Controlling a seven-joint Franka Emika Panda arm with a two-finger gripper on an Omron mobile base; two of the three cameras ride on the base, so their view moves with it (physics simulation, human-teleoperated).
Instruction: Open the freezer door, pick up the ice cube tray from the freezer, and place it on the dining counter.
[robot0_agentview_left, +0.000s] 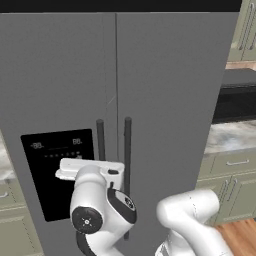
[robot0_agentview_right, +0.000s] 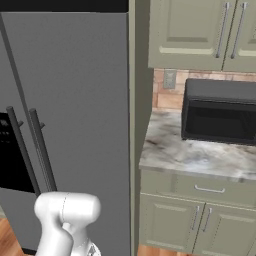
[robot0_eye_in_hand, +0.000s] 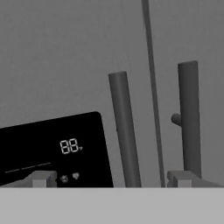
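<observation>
The freezer door (robot0_agentview_left: 55, 75) is the left grey door with the black dispenser panel (robot0_eye_in_hand: 57, 146), and it is shut. Its long dark bar handle (robot0_eye_in_hand: 124, 131) stands just left of the seam between the two doors. My gripper (robot0_eye_in_hand: 110, 179) is open, a short way in front of the door, with that handle between the two fingertips (robot0_eye_in_hand: 41, 178) in the hand view. Nothing is in the jaws. In the left base view my white hand (robot0_agentview_left: 92, 169) hangs level with the dispenser panel (robot0_agentview_left: 57, 172). The ice cube tray is hidden behind the shut door. The dining counter is out of view.
The plain grey door (robot0_agentview_left: 170, 100) with its own handle (robot0_eye_in_hand: 190, 118) is on the right. Right of the fridge, a black microwave (robot0_agentview_right: 220, 112) sits on a small marble counter (robot0_agentview_right: 190, 155) over green cabinets (robot0_agentview_right: 200, 220). More green cabinets (robot0_agentview_right: 200, 32) hang above.
</observation>
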